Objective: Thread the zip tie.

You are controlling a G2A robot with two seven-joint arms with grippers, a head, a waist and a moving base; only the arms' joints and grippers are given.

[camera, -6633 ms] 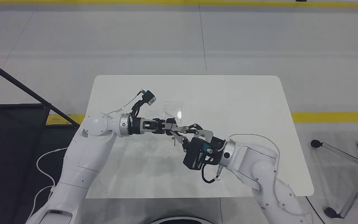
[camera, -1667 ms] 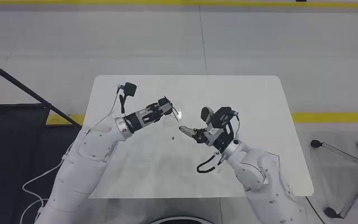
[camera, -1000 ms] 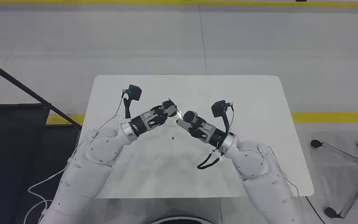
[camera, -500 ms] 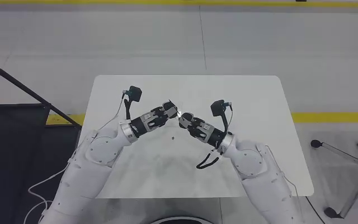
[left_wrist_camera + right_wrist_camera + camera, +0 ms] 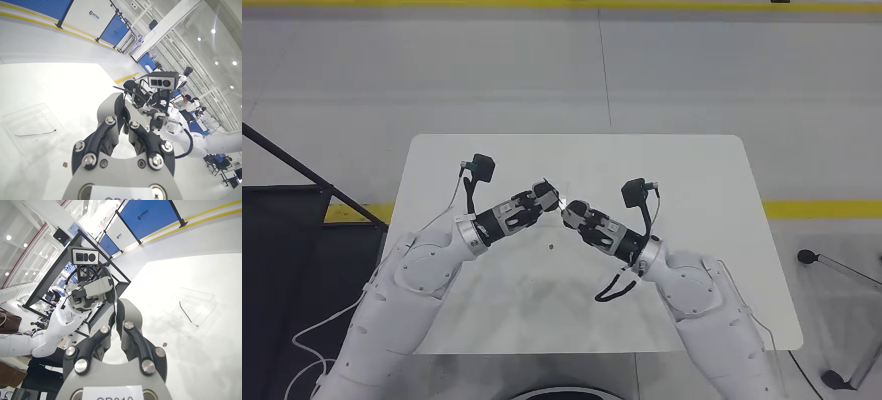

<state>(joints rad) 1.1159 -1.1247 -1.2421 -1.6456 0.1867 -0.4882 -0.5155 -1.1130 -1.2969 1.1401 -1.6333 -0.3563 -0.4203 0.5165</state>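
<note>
Two hands meet near the clear tray [image 5: 22, 116]: left hand [image 5: 123, 110] pinches zip tie [image 5: 123, 91], right hand [image 5: 115, 311] slightly open.

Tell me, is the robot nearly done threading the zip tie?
Not yet. Done: one zip tie is picked up, pinched in the shut left claw. In hand: the right claw meets it tip to tip, its jaws slightly open. Left: no closed loop shows, and a second zip tie lies in the clear tray.

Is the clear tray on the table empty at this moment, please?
No, a thin black zip tie lies flat inside the clear tray.
</note>
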